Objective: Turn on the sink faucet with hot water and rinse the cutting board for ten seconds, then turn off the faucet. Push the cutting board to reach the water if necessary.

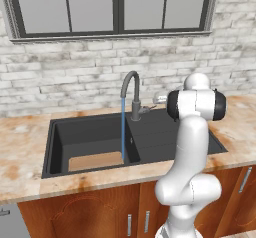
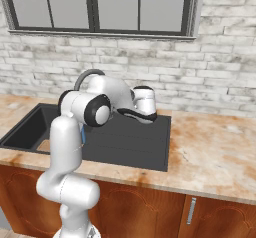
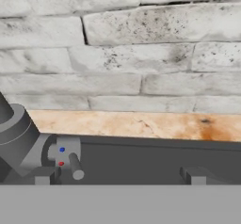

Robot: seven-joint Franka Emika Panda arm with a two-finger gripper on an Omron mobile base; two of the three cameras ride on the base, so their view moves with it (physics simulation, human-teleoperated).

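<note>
The tall dark grey gooseneck sink faucet (image 1: 132, 94) stands mid-frame behind the matte black sink (image 1: 90, 132). Its small side lever (image 3: 75, 166) looks stiff and slick; push near its tip. The thin blue water (image 1: 123, 129) meets the tan wooden cutting board (image 1: 95, 160). The pincer (image 3: 120, 176) is spread beside the lever, over the black sink.

Soft, even light fills the room, with no hard glare anywhere. The sink (image 1: 95, 132) basin reads darkest, faintly shaded along its 9 o'clock wall. The brick wall (image 3: 120, 44) looks slightly smeared up close; edges elsewhere stay crisp and undistorted.
</note>
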